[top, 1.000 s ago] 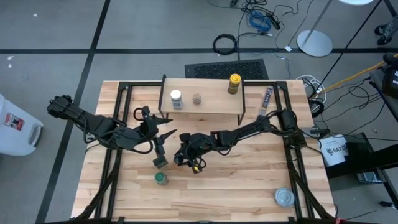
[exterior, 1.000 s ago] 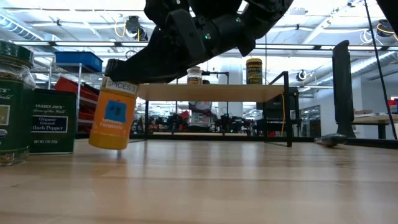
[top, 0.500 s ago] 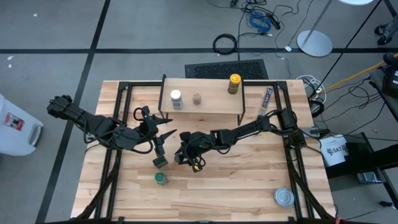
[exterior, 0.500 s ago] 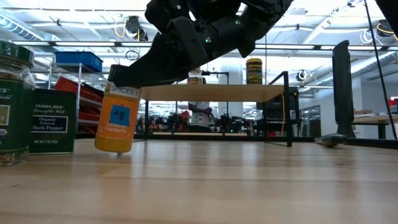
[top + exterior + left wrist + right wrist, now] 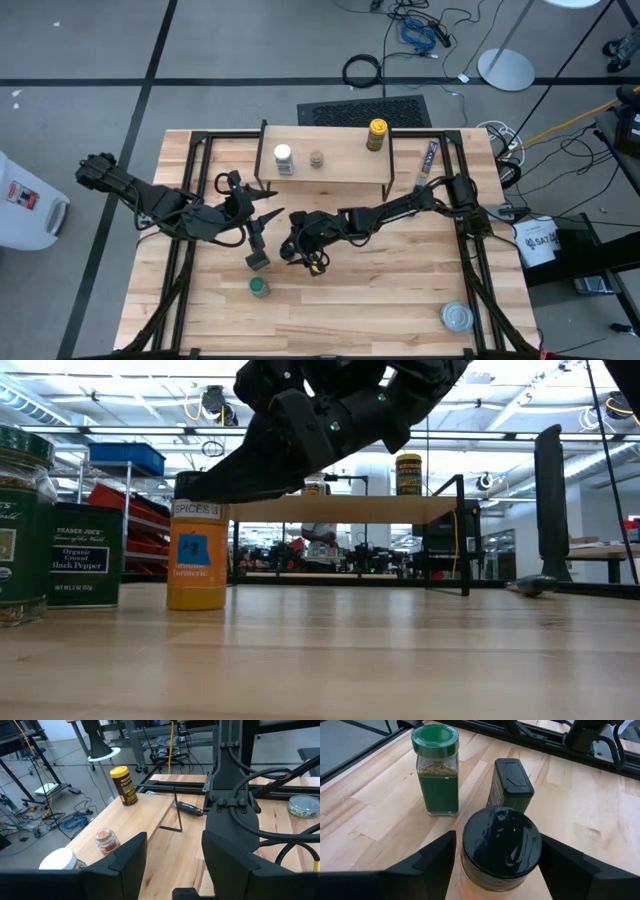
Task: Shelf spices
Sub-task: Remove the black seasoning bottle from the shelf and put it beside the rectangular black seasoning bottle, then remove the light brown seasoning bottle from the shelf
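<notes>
Right gripper point(image 5: 303, 250) low over the middle of the light wooden plank surface point(image 5: 380, 290), its jaws straddling the orange turmeric jar with a black lid point(image 5: 197, 555). Jar stands upright on the surface in the low view. In the right wrist view the two fingers point(image 5: 427, 862) sit either side of the black lid with slim gaps showing, so jaws apart around the jar, not clamped on it

Left gripper point(image 5: 262, 218) hovers just left of the right one, jaws apart and holding nothing; left wrist view looks between them toward the shelf

Dark green square tin of black pepper point(image 5: 259, 262) upright just below the left gripper. Green-lidded glass jar of dried herbs point(image 5: 259, 287) upright nearer the front edge, close beside the tin; both stand just beyond the orange jar in the right wrist view

Small low shelf with pale wooden top and thin black legs point(image 5: 340, 165) at the far side of the surface. On its top: white-lidded jar point(image 5: 283, 157) at left, small clear-brownish jar point(image 5: 316, 159) beside it, yellow-lidded jar point(image 5: 377, 134) toward the right end, apart from the other two

Long thin tool with a black handle lies right of the shelf. Flat round silver tin point(image 5: 457, 317) near the front right corner
</notes>
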